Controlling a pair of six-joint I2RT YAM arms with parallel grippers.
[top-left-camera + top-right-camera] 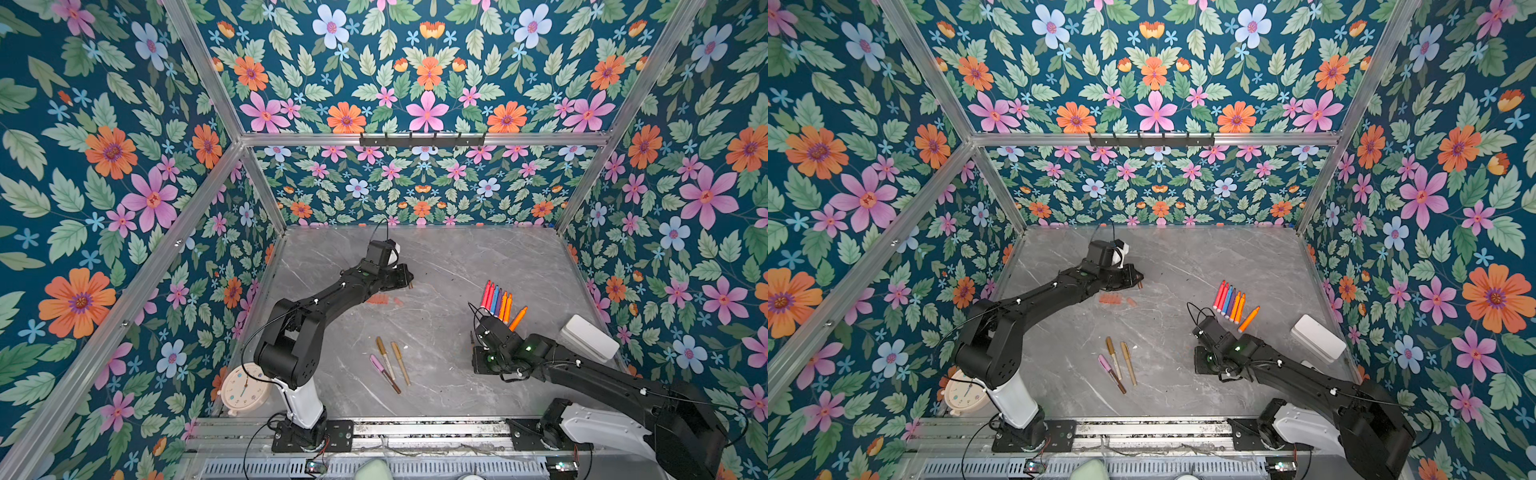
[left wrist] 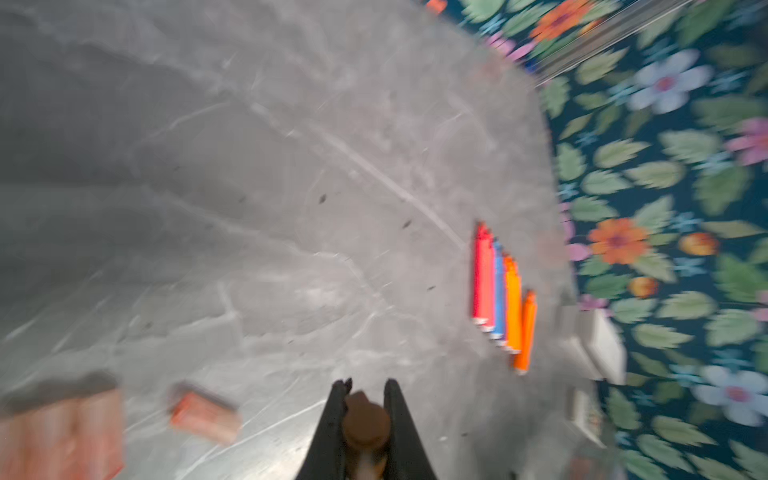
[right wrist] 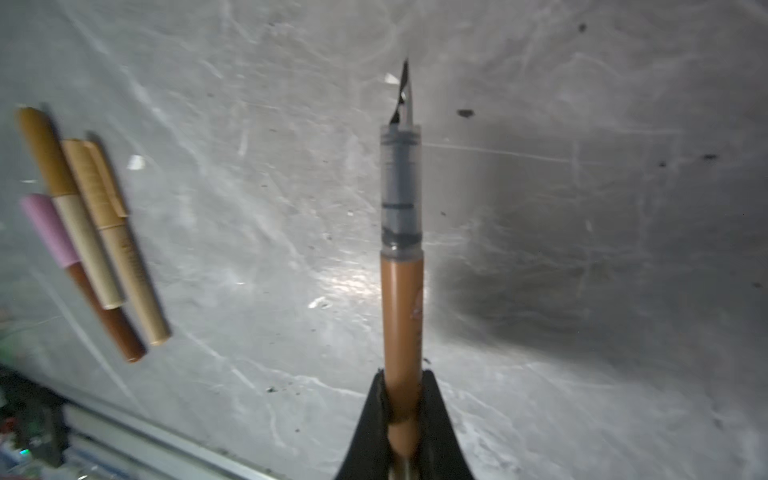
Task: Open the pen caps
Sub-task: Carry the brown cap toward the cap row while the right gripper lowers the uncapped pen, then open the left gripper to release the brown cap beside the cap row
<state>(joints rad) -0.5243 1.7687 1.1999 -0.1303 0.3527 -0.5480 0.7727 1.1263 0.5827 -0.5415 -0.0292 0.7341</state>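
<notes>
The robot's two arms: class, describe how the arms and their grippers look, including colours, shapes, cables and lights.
The left arm and right arm are matte black jointed links, each on a white base segment, with thin black cables looping alongside and small green lights. The left gripper and right gripper each have two flat, black, tapering fingers.

2 top cams high at front, downward, same whole table [image 1: 436, 257]; wrist cams close behind left claw [image 2: 368, 384], right claw [image 3: 405, 374].

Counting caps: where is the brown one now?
The brown cap is pinched in the left gripper, near the centre in both top views, right behind the loose orange caps.
</notes>
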